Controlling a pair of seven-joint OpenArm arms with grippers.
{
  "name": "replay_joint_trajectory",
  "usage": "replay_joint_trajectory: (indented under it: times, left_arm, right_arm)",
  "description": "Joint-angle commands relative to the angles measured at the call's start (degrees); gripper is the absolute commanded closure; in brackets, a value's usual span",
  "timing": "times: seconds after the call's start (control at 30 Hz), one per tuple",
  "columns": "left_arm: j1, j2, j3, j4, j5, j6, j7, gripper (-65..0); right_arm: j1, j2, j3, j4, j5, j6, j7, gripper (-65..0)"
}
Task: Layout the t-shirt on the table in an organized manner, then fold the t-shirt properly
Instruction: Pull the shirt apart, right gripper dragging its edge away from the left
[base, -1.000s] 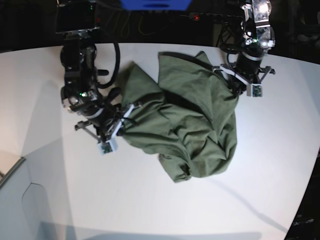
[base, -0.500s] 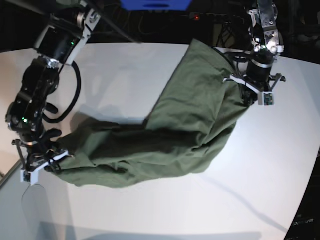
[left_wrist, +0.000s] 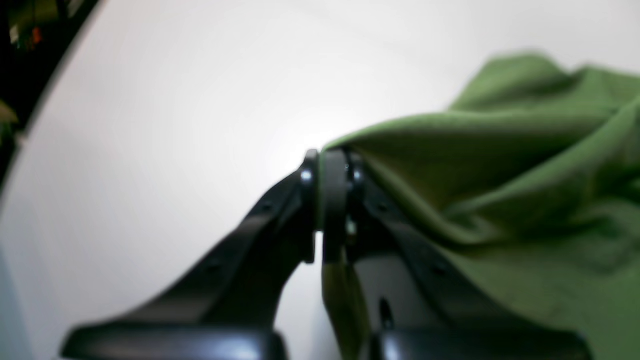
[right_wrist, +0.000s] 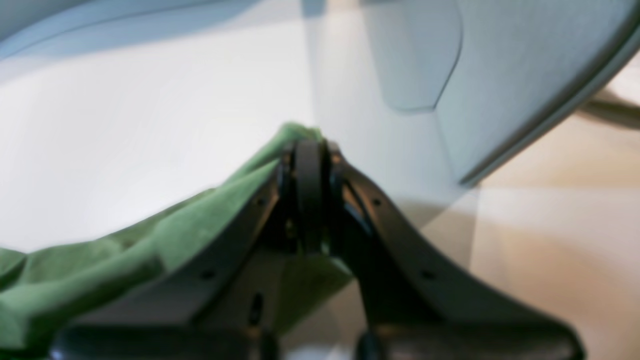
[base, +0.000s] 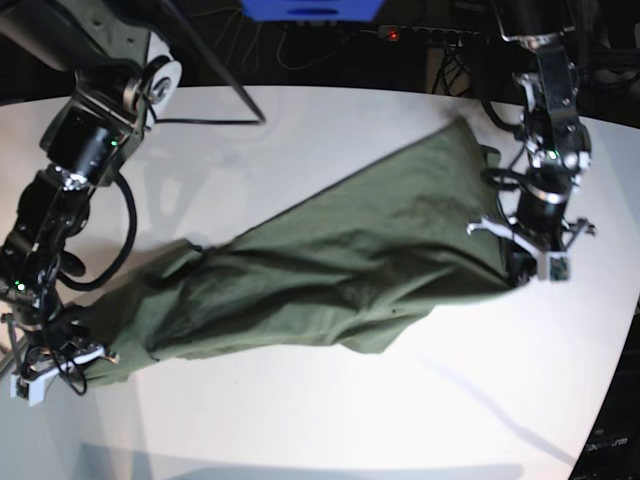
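You have the t-shirt (base: 330, 270) pulled out long across the counter (base: 300, 140), running from the counter's near left corner up toward its far right edge. The cloth is wrinkled and bunched along its length, not yet flat, and its middle lies on the white counter surface.

Your left tool (left_wrist: 327, 170) is clamped shut on the t-shirt (left_wrist: 500, 165): in the left wrist view a strip of green cloth sits pinched between the two black fingers (left_wrist: 310, 200), and the rest of the cloth spreads away to one side over the counter (left_wrist: 175, 125). In the base view this tool (base: 530, 262) holds the shirt's end nearest the counter's right edge.

Your right tool (right_wrist: 307, 165) is also closed on the t-shirt (right_wrist: 150, 240), with a green corner poking out just past the fingertips. In the base view it (base: 60, 352) grips the shirt's opposite end, right at the counter's left edge, where the cloth narrows into a bunched tail.
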Motion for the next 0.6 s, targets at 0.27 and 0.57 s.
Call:
replay_joint_trajectory:
  times: [0.27, 0.57]
  left_arm:
    - [-16.8, -5.95, 11.71, -11.83, -0.4, 0.93, -1.4, -3.3]
    - [-23.21, -5.43, 12.68, -19.65, -0.93, 0.58, 7.48, -43.7]
  right_arm:
    - [3.26, 3.7, -0.08, -3.32, 0.64, 0.4, 1.41, 0.0]
    - [1.24, 3.87, 0.01, -4.29, 0.64, 0.4, 1.41, 0.0]
